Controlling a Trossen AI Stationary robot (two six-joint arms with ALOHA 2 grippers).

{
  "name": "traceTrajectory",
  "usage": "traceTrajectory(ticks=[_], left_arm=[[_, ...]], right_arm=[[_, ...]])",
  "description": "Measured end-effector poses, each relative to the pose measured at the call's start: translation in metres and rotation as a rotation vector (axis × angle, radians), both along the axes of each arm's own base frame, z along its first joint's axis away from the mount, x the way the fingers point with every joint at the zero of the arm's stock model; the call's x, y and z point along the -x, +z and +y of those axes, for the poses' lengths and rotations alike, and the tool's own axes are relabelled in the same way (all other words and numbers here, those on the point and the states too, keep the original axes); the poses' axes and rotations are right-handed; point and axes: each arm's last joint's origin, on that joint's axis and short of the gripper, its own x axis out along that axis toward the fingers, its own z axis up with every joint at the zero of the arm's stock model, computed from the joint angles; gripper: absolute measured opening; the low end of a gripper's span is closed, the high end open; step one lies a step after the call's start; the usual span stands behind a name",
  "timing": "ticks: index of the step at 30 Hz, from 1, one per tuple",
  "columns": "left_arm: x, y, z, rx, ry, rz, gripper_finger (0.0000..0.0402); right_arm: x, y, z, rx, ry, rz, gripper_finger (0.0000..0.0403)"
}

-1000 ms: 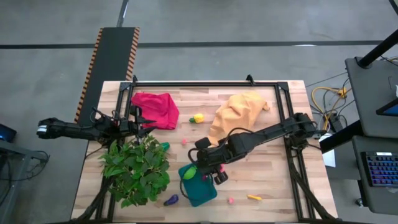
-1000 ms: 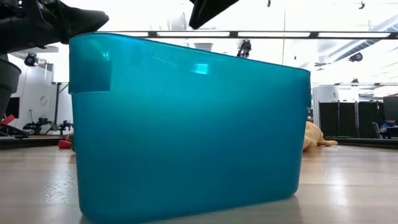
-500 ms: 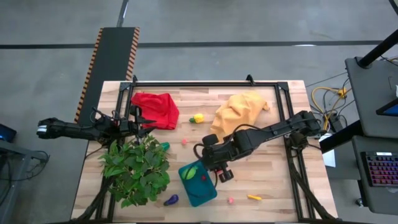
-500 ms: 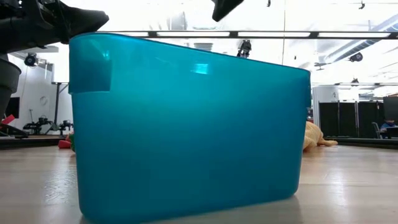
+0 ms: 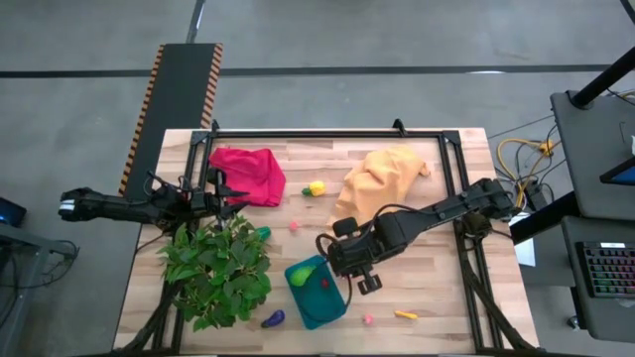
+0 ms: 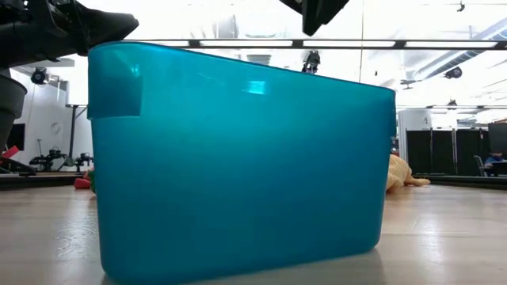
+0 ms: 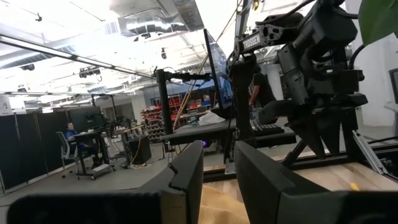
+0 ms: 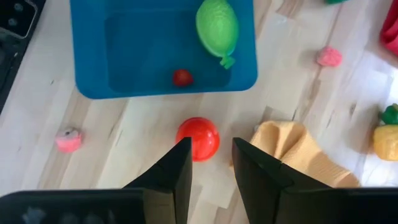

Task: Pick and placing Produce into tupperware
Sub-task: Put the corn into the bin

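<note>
The teal tupperware [image 5: 316, 293] stands near the table's front edge and fills the low view [image 6: 238, 158]. Inside it lie a green produce piece [image 8: 217, 26] and a tiny red one [image 8: 181, 77]. A red ball [image 8: 198, 138] sits on the wood just outside its wall, straight ahead of my right gripper [image 8: 209, 162]. That gripper hangs above the table at the container's right side [image 5: 342, 263], pointing steeply down, open with nothing between its fingers. My left gripper [image 7: 219, 174] waits at the table's left edge [image 5: 230, 196], open and holding nothing.
A leafy green plant [image 5: 218, 273] stands left of the container. Beyond it lie a red cloth [image 5: 248, 174] and a yellow-orange cloth [image 5: 382, 178]. Loose produce lies around: yellow [image 5: 316, 187], pink [image 5: 294, 225], purple [image 5: 273, 318], pink [image 5: 368, 318], orange [image 5: 406, 314].
My right gripper has drawn away from above the tupperware toward the table's right edge, rolling and tipping as it went. The green piece stays in the container.
</note>
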Motion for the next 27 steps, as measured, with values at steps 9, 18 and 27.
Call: traceTrajectory(ticks=[9, 18, 27], left_arm=[[0.0, 0.0, 0.0, 0.0, 0.0, 0.001, 0.0078], [0.0, 0.0, 0.0, 0.001, 0.0, 0.001, 0.0078], [0.0, 0.0, 0.0, 0.001, -0.001, 0.0, 0.0078]], right_arm=[[0.01, -0.001, 0.016, -0.008, -0.011, 0.038, 0.0097], [0.02, -0.002, 0.034, -0.015, -0.01, 0.062, 0.0088], [0.032, -0.003, 0.048, -0.019, -0.044, 0.107, 0.0086]])
